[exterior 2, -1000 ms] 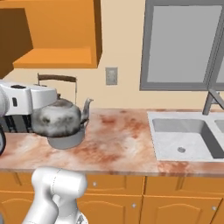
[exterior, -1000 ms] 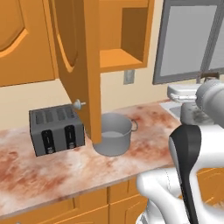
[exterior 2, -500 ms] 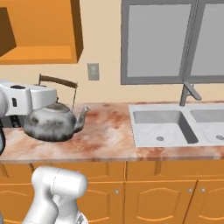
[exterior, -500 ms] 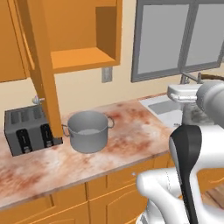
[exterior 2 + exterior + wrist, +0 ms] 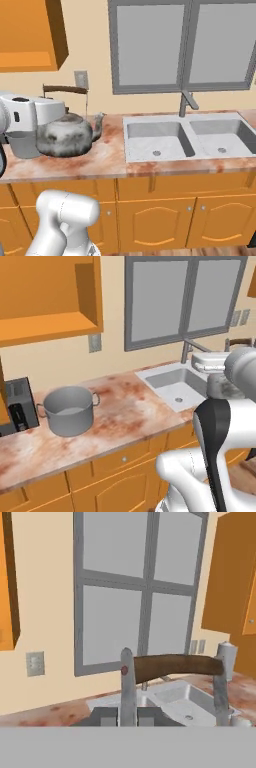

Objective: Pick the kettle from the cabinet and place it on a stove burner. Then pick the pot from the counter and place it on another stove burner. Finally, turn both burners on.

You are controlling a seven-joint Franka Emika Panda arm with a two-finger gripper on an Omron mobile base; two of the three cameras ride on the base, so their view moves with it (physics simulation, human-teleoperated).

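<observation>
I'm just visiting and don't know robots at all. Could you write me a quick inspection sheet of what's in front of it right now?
Surface: marbled reddish-brown counter with a double steel sink set into it.
Job's things: kettle held up in the air by its handle; pot stands on the counter; open orange cabinet above it, its shelf bare.
Clutter: dark toaster at the left of the pot.
Tool: tool shut on the kettle handle's upright.
Cables: nothing seen.
Surroundings: grey-framed window, faucet, wall outlet, orange base cupboards.

Pot (image 5: 69, 411) on counter (image 5: 125, 411), left of sink (image 5: 175, 383).
</observation>
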